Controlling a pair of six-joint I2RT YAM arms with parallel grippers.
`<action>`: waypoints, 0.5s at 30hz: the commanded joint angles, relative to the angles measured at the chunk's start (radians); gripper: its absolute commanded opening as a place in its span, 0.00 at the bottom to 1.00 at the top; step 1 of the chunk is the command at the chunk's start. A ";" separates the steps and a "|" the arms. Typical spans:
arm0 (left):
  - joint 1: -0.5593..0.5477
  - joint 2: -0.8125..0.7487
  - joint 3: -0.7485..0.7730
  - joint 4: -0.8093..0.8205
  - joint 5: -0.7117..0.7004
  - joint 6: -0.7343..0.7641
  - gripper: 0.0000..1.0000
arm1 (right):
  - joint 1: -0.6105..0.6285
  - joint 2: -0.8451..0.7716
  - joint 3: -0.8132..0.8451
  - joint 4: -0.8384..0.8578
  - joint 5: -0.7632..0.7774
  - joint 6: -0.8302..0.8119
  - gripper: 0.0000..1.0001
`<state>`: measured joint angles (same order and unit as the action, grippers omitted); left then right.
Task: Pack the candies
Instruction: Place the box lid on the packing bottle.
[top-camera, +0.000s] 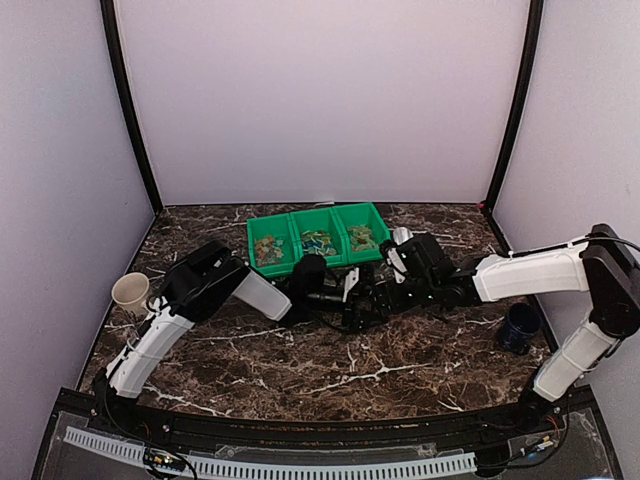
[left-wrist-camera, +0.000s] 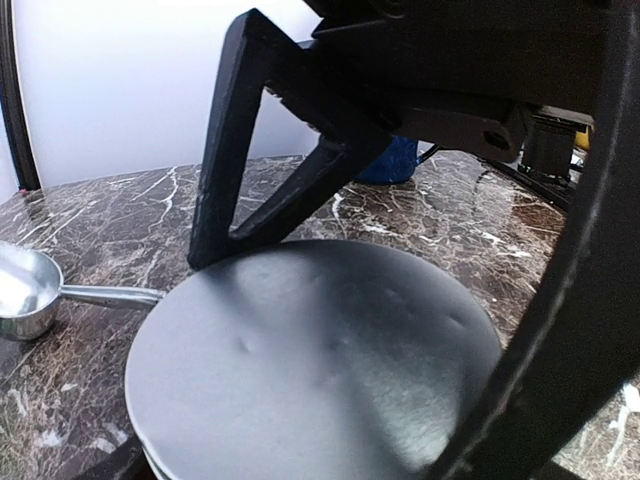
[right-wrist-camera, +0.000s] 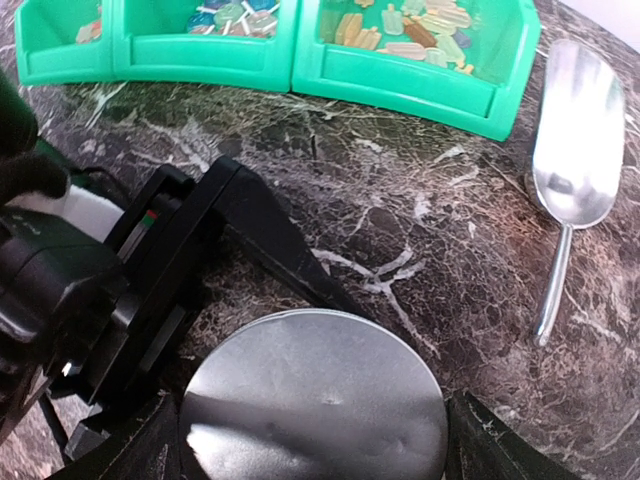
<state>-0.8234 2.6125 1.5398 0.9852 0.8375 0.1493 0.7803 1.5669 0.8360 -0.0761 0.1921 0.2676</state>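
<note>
The candies (top-camera: 318, 240) lie in a green three-compartment bin (top-camera: 262, 225) at the back of the table; they show again as candies (right-wrist-camera: 400, 30) at the top of the right wrist view. Both arms meet in front of the bin over a round tin with a grey lid (right-wrist-camera: 315, 400). My right gripper (right-wrist-camera: 315, 445) has a finger pressed against each side of the tin. My left gripper (left-wrist-camera: 320, 420) straddles the same lid (left-wrist-camera: 310, 370) from the other side, its jaws wide and closed on the tin's sides. From above, the tin is hidden under the grippers (top-camera: 345, 298).
A metal scoop (right-wrist-camera: 575, 150) lies to the right of the bin (right-wrist-camera: 400, 90), handle toward me. A cream cup (top-camera: 130, 293) stands at the left edge and a dark blue mug (top-camera: 520, 325) at the right. White walls enclose the marble table.
</note>
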 joint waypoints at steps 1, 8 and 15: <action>-0.010 0.130 -0.090 -0.257 -0.159 0.123 0.86 | 0.026 0.006 -0.029 0.000 0.106 0.123 0.82; -0.024 0.108 -0.094 -0.278 -0.272 0.113 0.86 | 0.064 0.055 0.010 -0.045 0.241 0.260 0.84; -0.034 0.105 -0.095 -0.292 -0.317 0.121 0.86 | 0.096 0.126 0.059 -0.066 0.283 0.293 0.89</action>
<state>-0.8474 2.5942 1.5192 1.0019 0.6945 0.1383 0.8562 1.6295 0.8787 -0.0887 0.4301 0.4808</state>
